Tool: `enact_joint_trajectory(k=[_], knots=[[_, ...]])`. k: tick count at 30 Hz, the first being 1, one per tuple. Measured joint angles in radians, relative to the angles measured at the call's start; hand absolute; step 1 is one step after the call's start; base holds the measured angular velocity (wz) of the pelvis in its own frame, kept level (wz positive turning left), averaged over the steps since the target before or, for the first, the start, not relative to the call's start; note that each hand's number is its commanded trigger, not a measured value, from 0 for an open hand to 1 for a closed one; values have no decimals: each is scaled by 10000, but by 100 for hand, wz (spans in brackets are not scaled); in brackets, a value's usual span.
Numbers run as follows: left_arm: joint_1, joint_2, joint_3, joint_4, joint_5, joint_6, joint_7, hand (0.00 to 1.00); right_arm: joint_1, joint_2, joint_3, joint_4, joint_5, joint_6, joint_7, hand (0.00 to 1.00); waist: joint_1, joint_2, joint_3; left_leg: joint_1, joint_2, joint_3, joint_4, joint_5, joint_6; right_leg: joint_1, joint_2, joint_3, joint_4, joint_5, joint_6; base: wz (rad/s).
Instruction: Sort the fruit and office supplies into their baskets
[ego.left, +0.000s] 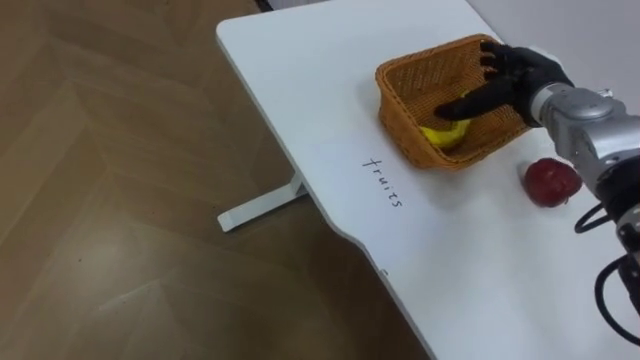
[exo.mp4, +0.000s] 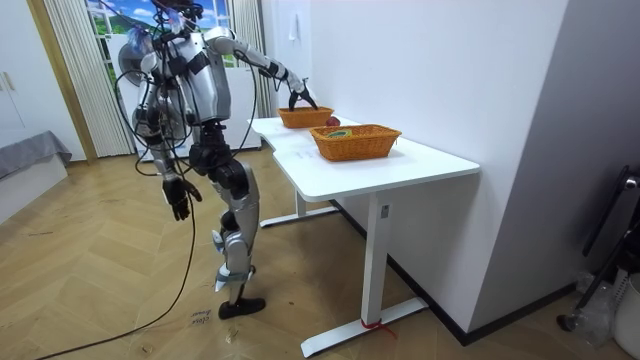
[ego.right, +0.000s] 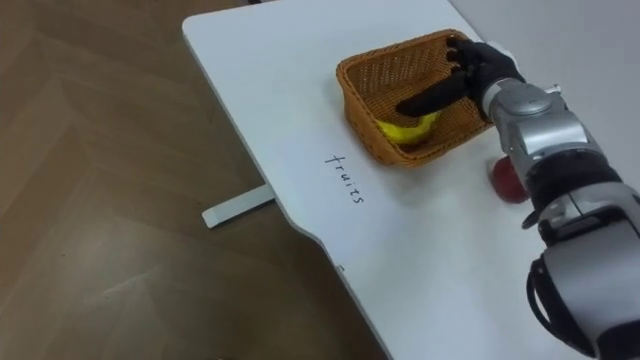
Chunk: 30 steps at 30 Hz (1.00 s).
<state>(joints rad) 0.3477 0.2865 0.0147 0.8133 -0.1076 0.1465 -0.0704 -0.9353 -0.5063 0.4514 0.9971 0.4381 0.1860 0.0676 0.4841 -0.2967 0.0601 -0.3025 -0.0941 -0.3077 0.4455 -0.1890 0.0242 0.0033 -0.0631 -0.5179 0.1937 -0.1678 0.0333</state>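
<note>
A woven brown basket (ego.left: 405, 75) stands on the white table (ego.left: 300, 90), next to the handwritten word "fruits" (ego.left: 383, 181). A yellow fruit (ego.left: 446, 136) lies inside it at the near corner. My right hand (ego.left: 500, 85) reaches into the basket from the right, open, fingers spread and thumb stretched just above the yellow fruit. A red apple (ego.left: 552, 182) rests on the table right of the basket, beside my forearm, and my arm half hides the apple (ego.right: 503, 181) in the right eye view. My left hand (exo.mp4: 179, 198) hangs at my side, fingers relaxed.
A second woven basket (exo.mp4: 356, 141) with a few coloured items stands nearer the table's end. The table's left edge (ego.left: 290, 160) runs close to the basket, with wooden floor (ego.left: 120, 200) and a white table foot (ego.left: 260, 203) below. I stand at the table's long side.
</note>
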Motion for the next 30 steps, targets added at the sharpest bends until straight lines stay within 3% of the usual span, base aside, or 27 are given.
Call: enact_joint_trajectory(k=[6, 7, 10, 11, 13, 20, 23, 28, 30], knots=[[83, -1, 185, -27, 8, 15, -17, 0, 6, -188, -505, -1184, -53, -12, 133, 0, -703, -143, -144, 268, 4, 80, 21, -129, -9, 224, -7, 204, -30, 0, 2, -8], [108, -40, 226, -33, 9, 46, -19, 0, 6, -198, -605, -1482, -149, -7, 187, 0, -758, -98, -159, 383, 32, 180, 21, -168, 14, 302, -16, 297, -30, 1, 4, -30], [161, -114, 248, -97, 7, 160, 22, 0, 5, -198, -836, -2260, -173, -8, 275, 0, -1072, 37, -300, 583, 90, 388, 3, -213, 83, 396, -28, 506, 12, 14, 25, -23], [165, -124, 242, -130, 6, 176, 76, 0, 5, -197, -931, -2503, -175, -8, 265, 0, -1227, 97, -297, 714, 125, 507, -15, -219, 121, 496, -38, 534, 38, 15, 27, -10], [169, -210, 245, -124, 3, 279, 253, 0, 6, -198, -933, -2856, -178, 4, 213, 0, -1295, 174, -395, 909, 158, 611, -117, -229, 142, 542, -71, 676, 87, 15, 28, -24], [379, -460, 221, -162, -105, 697, 616, 0, 11, -218, -1254, -3604, -233, 328, 195, 0, -1992, 476, -526, 1581, 152, 919, -523, -187, 217, 932, -196, 1024, 119, 10, 38, -13], [438, -523, 235, -127, -98, 886, 646, 0, 12, -233, -1707, -3708, -457, 346, 168, 0, -2179, 667, -525, 1699, 167, 1084, -596, -169, 257, 940, -241, 1026, 108, 6, 49, -16], [552, -524, 508, 15, -93, 962, 667, 0, 12, -421, -1992, -3811, -649, 348, 150, 0, -2622, 953, -614, 1923, 147, 1118, -867, -100, 276, 1030, -282, 1010, 90, 33, 93, -3], [527, -529, 666, 115, -68, 974, 646, 0, 12, -614, -1999, -3864, -821, 353, 184, 0, -2639, 1005, -633, 2029, 150, 1168, -1043, -37, 265, 1033, -303, 1040, 84, 33, 93, -6]])
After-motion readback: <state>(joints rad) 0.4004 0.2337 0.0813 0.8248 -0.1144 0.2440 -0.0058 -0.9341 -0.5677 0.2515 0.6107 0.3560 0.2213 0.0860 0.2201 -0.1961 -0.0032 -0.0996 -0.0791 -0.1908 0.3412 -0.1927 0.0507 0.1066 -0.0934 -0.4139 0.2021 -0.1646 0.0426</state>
